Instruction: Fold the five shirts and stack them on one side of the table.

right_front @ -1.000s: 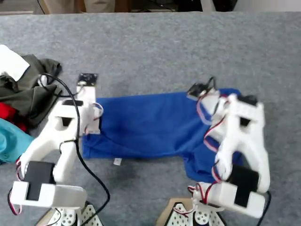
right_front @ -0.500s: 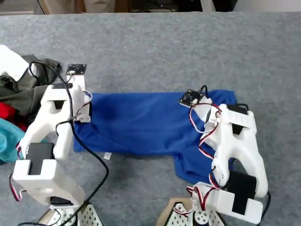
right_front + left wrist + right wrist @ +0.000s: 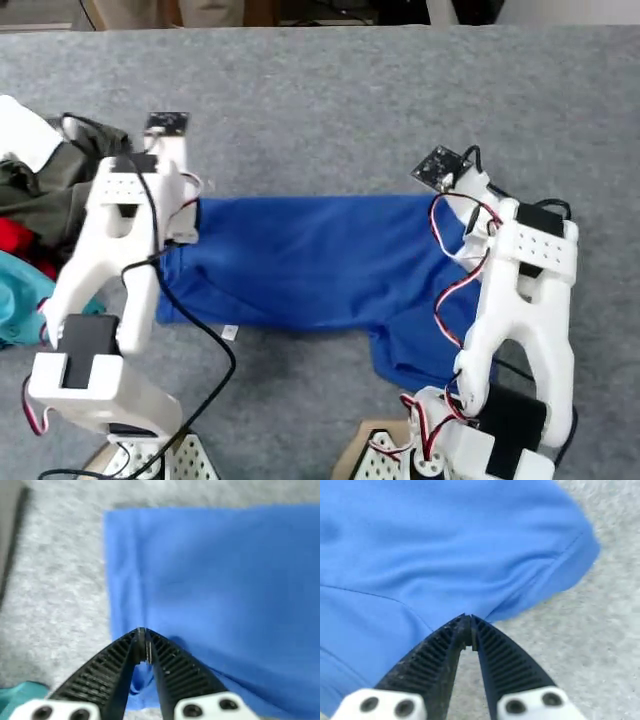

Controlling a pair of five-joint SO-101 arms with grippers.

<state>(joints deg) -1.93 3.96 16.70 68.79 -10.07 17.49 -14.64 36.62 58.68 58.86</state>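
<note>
- Nearest, at lower centre-right of the high view: a sleeve (image 3: 410, 355) of the blue shirt (image 3: 310, 265), spread toward the arm bases, with a small white tag (image 3: 229, 332) at the near hem.
- Plain bright blue, laid lengthwise across the middle of the frame, mostly flat with a few soft creases.
- Left jaws shut and empty, a little above the cloth just inside the shirt's left edge, under the tip of the left arm (image 3: 110, 260).
- Right jaws likewise shut and empty above the cloth near the shirt's upper right corner, creases running under the tips, with the right arm (image 3: 520, 290) covering that end.
- At the left edge of the frame, just beside the left arm: a heap of other shirts, teal (image 3: 15, 295) nearest, then red (image 3: 15, 240), dark olive (image 3: 60, 195) and white (image 3: 25, 135) farthest.
- Grey felt-like counter (image 3: 350, 110) under everything, stretching to the top of the frame.
- Beyond its far edge: a narrow strip of room, too little to make out.
</note>
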